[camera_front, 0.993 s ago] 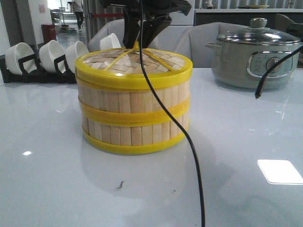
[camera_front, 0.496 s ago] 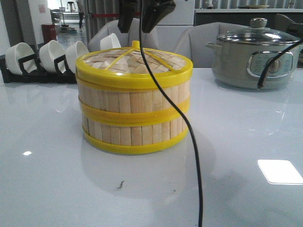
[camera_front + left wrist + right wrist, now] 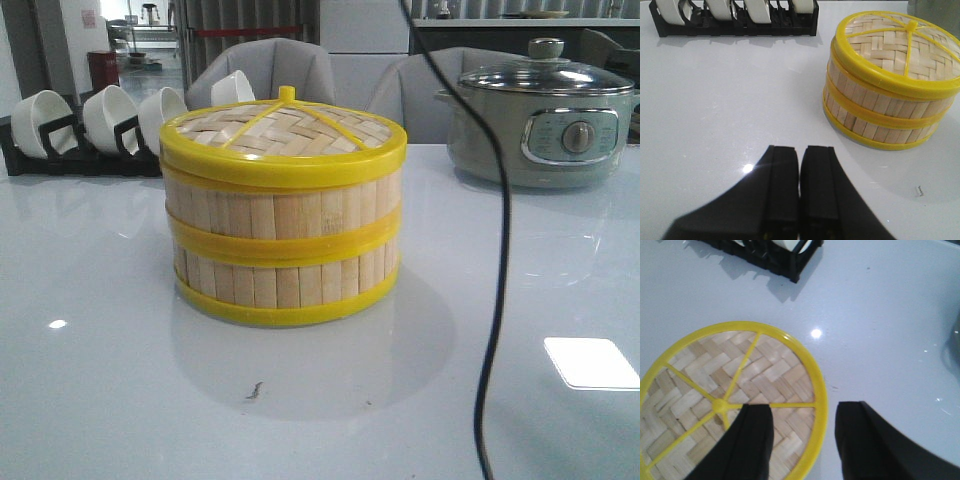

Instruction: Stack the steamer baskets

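Observation:
Two steamer baskets (image 3: 283, 240) stand stacked on the white table, pale bamboo slats with yellow rims. The woven lid (image 3: 283, 130) with its yellow knob sits on top. The stack also shows in the left wrist view (image 3: 890, 85), and the lid shows in the right wrist view (image 3: 730, 395). My left gripper (image 3: 800, 165) is shut and empty, high over bare table beside the stack. My right gripper (image 3: 802, 425) is open and empty, high above the lid's rim. Neither gripper shows in the front view.
A black rack of white bowls (image 3: 90, 125) stands at the back left. A grey-green electric pot (image 3: 545, 115) with a glass lid stands at the back right. A black cable (image 3: 495, 250) hangs in front, right of the stack.
My right gripper rose from the lid's knob and left the front view. The hanging cable swung to the right. The stack has not moved.

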Available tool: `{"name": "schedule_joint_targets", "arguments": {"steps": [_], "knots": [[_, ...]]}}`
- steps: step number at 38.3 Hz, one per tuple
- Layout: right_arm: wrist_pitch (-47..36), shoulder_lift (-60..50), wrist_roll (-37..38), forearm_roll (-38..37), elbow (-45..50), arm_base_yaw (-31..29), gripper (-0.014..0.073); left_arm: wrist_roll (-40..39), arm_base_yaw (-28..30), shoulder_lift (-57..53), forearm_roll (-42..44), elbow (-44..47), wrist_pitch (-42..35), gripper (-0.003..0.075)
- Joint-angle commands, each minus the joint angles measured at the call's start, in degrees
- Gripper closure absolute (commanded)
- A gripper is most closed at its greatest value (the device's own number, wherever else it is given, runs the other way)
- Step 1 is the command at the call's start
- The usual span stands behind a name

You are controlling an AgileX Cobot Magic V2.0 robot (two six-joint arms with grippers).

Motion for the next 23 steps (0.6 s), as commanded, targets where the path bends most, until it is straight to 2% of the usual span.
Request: {"name": "schedule_joint_targets", "arguments": {"steps": [1,11,16,23], "knots": [[-8.4,-9.5,-0.1,-0.4,6.1,-3.2,0.0176,-0.6,0.0,0.3,-0.2,-1.6,-4.7,0.0636],[-30.0,-33.4,-0.1,-0.4,40.7,-14.7,0.0176,-0.6,0.0,0.3,-0.2,-1.6,-4.7,0.0636],[-36.1,-45.1,-0.1,-0.4,55.8,-20.1,0.0176,-0.6,0.0,0.3,-0.2,-1.6,-4.7,0.0637],[-40.5,-56.3,-0.1,-0.4,69.2,-25.3,0.0176,-0.6,0.0,0.3,-0.2,-1.6,-4.7,0.0637]]}}
